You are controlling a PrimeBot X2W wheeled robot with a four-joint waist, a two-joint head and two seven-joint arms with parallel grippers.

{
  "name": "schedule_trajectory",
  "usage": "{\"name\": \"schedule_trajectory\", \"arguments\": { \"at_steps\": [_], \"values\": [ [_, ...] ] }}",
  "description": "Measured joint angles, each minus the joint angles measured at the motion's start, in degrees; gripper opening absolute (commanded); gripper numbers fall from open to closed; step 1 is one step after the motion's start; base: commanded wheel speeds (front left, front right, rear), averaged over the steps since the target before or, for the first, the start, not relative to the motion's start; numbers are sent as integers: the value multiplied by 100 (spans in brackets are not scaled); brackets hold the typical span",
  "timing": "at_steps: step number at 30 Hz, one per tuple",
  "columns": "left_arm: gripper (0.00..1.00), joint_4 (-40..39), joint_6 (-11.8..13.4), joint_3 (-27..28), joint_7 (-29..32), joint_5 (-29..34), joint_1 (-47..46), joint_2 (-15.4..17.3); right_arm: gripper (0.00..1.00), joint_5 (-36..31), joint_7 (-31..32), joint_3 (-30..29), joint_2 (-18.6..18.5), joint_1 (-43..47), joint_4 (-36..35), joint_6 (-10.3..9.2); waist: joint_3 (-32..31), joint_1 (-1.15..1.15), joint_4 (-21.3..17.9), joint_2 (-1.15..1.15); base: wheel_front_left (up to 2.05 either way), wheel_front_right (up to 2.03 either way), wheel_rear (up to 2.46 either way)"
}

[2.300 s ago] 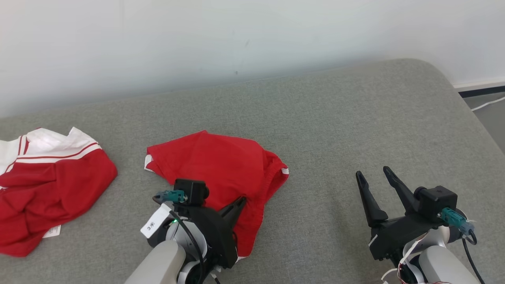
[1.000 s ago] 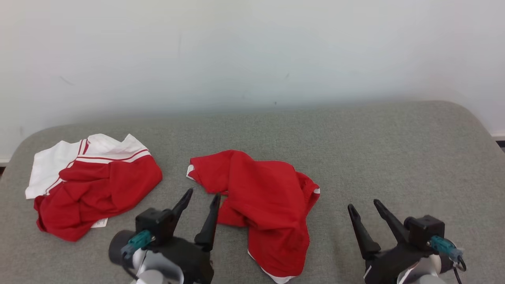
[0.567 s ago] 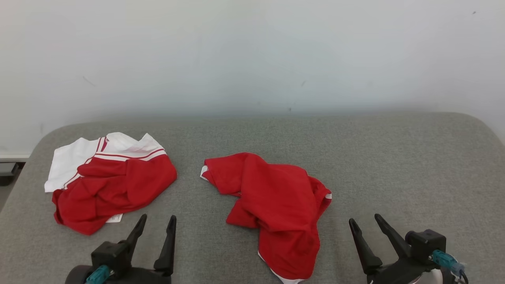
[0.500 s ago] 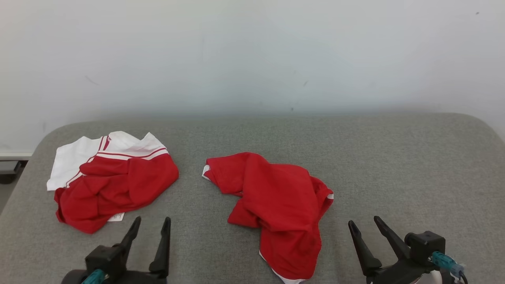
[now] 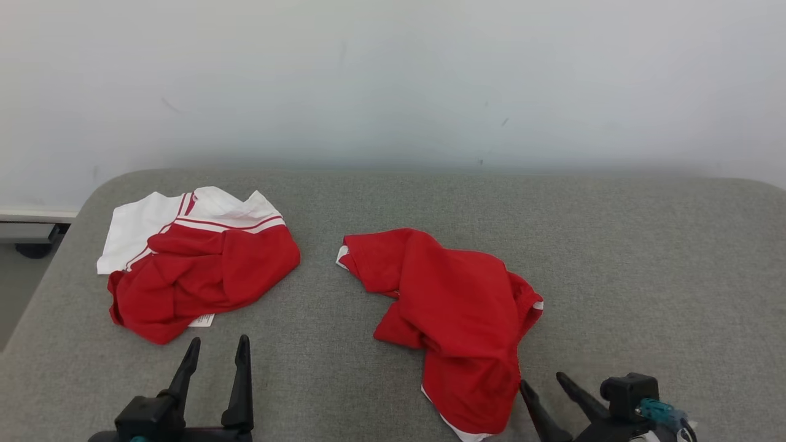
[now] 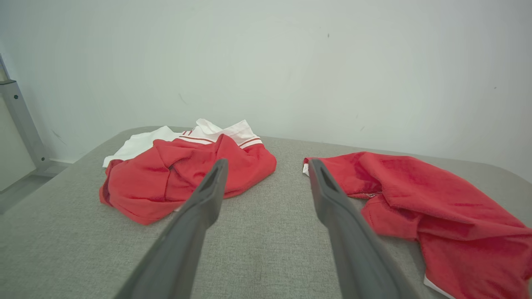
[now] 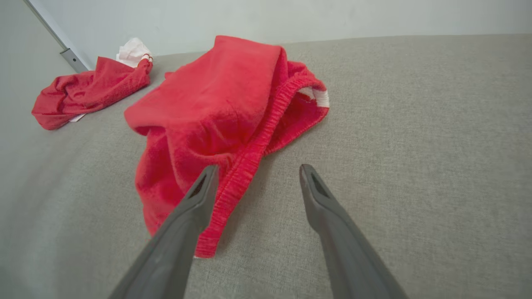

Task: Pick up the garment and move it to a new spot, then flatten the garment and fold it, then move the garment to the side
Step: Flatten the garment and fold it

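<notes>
The left end effector (image 5: 219,339) and right end effector (image 5: 541,379) hang released, empty. The crumpled garment (image 5: 454,307) lies between them, just beside the right one.

Grey surface (image 5: 614,245), perhaps a bed, bears red garment (image 5: 454,313) and red-and-white top (image 5: 202,273)

We see the garment (image 5: 454,307), a pair of red shorts with narrow white trim at the hems. It lies crumpled and partly folded over itself on the grey padded surface (image 5: 645,258). Its ribbed elastic waistband runs along the side nearest the right end effector (image 5: 540,380), just beside that end effector's left fingertip. One leg stretches down to a white-edged hem immediately left of the right end effector. From the left end effector (image 5: 219,339), the garment sits ahead and off to the right, well apart from it.
</notes>
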Motion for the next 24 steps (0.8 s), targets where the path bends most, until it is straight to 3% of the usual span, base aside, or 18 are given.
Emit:
{"name": "schedule_trajectory", "arguments": {
  "at_steps": [9,17,18,19,24],
  "values": [
    [100,-203,0,-16,2,221,2,-179,100,85,691,309,118,-131,513,58,53,0,200,0,0,0,0],
    [100,-308,0,-26,81,287,1,-276,100,202,906,352,290,-278,907,99,73,0,424,0,0,0,0],
    [100,-316,0,-26,104,301,1,-280,37,202,935,358,290,-283,940,100,74,0,451,0,0,0,0],
    [100,-323,0,-20,104,302,2,-282,0,200,944,386,288,-307,978,102,75,0,475,0,0,0,0],
    [100,-376,0,124,124,308,70,-283,0,199,933,408,309,-516,1044,151,67,0,496,0,0,0,0]
  ]
}}
